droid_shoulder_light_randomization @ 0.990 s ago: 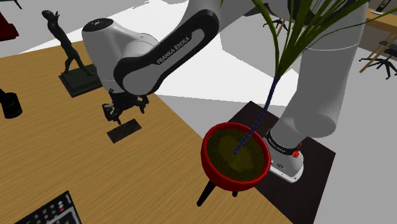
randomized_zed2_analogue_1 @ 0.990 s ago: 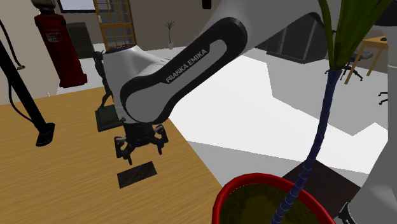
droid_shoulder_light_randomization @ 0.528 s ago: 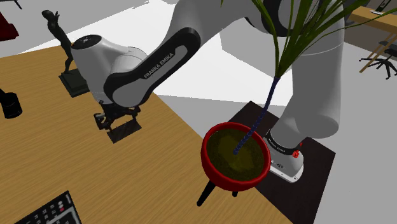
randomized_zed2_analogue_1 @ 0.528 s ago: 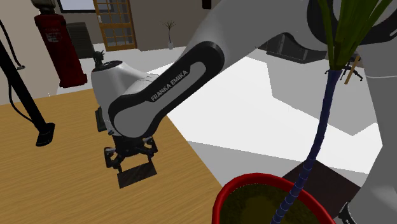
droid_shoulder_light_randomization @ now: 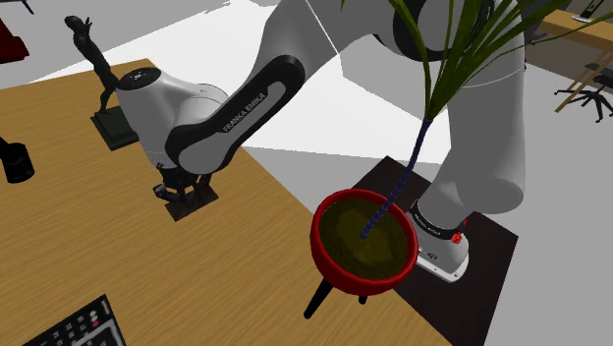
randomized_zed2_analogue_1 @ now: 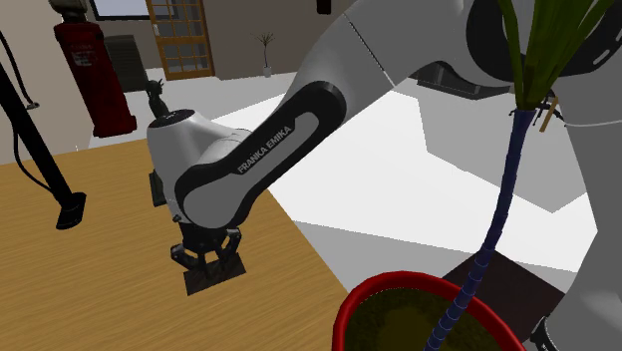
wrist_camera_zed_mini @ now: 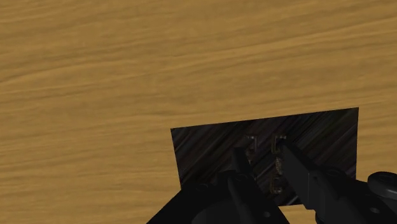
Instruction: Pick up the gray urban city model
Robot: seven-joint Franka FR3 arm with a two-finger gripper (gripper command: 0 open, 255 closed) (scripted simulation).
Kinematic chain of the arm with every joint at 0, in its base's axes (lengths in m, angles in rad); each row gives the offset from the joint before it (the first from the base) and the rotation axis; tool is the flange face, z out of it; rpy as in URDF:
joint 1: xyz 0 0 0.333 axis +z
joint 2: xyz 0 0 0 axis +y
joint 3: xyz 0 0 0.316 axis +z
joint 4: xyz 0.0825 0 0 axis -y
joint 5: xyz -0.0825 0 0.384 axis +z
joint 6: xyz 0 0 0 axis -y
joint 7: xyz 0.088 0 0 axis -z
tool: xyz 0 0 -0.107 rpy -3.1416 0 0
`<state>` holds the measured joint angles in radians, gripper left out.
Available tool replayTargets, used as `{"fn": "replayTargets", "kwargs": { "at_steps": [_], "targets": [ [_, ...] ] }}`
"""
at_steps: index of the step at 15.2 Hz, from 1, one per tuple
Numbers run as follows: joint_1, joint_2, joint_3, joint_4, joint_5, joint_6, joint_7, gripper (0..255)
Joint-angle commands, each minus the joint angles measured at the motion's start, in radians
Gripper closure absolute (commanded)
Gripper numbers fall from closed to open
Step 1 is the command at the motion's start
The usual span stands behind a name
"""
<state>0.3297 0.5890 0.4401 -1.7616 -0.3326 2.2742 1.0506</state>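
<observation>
Down low over the table, my fingers [wrist_camera_zed_mini: 240, 167] are spread apart, straddling the tiny raised bits in the middle of the city model [wrist_camera_zed_mini: 210, 149]. It's a flat dark slab, tbh more black than gray. Can't tell if the pads touch anything. My gripper [wrist_camera_zed_mini: 266, 156] sits right on top of it. The slab lies on the wood table [droid_shoulder_light_randomization: 236, 285], close to its edge on the shoulder view's right. Dark statue [droid_shoulder_light_randomization: 98, 74] is farther back, red plant pot [droid_shoulder_light_randomization: 324, 258] is nearer the stand.
</observation>
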Motion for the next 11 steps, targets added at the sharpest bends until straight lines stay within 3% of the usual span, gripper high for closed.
{"fn": "replayTargets", "kwargs": {
  "at_steps": [1,11],
  "targets": [
    [0.0,0.0,0.0,0.0,0.0,0.001,0.0,255],
    [-0.008,-0.031,0.012,0.007,0.017,-0.036,-0.011,255]
  ]
}}
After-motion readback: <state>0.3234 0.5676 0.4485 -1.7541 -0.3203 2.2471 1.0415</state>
